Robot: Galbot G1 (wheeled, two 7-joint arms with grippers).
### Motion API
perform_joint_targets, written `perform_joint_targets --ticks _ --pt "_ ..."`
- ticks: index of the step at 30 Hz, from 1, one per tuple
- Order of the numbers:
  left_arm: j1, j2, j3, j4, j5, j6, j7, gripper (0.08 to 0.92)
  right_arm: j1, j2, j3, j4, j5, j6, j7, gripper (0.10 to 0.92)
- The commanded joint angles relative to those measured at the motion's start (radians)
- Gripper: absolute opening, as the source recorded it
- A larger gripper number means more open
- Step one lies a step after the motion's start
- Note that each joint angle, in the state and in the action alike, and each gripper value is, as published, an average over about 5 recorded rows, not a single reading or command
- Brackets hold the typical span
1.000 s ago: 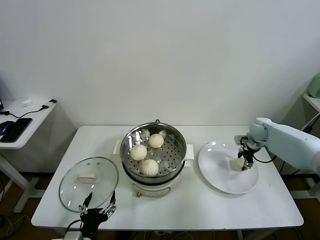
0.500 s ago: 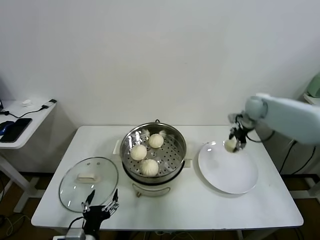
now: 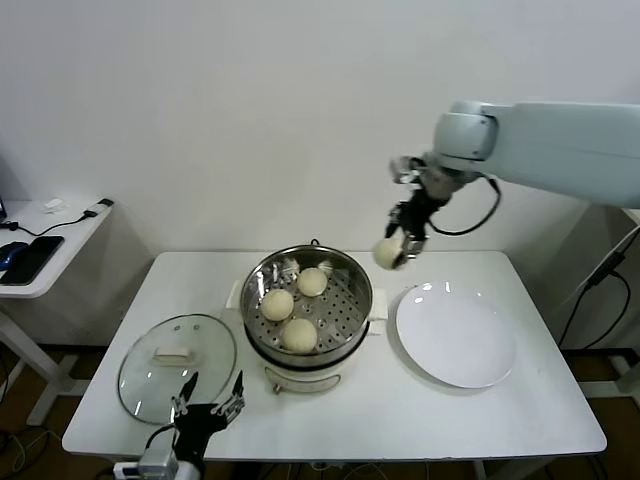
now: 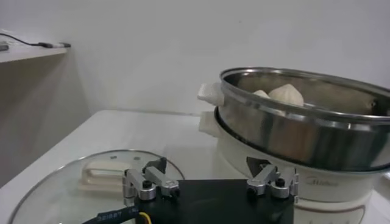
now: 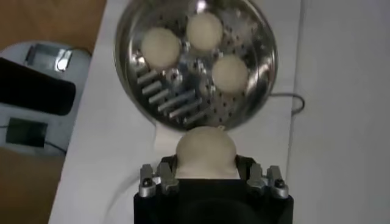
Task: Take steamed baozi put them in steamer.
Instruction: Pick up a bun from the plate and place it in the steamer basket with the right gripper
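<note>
White baozi (image 3: 388, 253) aloft beside steamer (image 3: 308, 310) rim

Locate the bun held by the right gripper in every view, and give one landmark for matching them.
Head view: held bun in the air, above the table between steamer and plate.
Left wrist view: not in it.
Right wrist view: bun in the right gripper, near the steamer's rim.
Shared landmark: the steamer with buns inside.
</note>
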Motion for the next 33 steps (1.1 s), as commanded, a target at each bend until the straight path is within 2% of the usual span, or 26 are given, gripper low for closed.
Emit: perform_joint_targets --ticks 1,12,28,33 --pt "-0.011 -0.002 0.007 0.003 -0.004 0.003 0.000 0.823 -0.099 0.195 0.016 0.032 0.135 -0.121 0.142 0.645" --pt "-0.015 0.004 0.002 0.013 -0.014 0.003 0.000 0.823 -0.273 0.211 0.038 -0.075 -0.008 -0.156 0.189 0.645" --pt "-0.003 0.002 0.018 0.015 -0.013 -0.006 -0.002 0.823 -0.326 0.202 0.048 -0.080 -0.067 -0.171 0.234 0.647" --pt "0.003 0.003 0.017 0.013 -0.011 -0.008 -0.004 0.823 -0.321 0.189 0.058 -0.078 -0.066 -0.149 0.222 0.741"
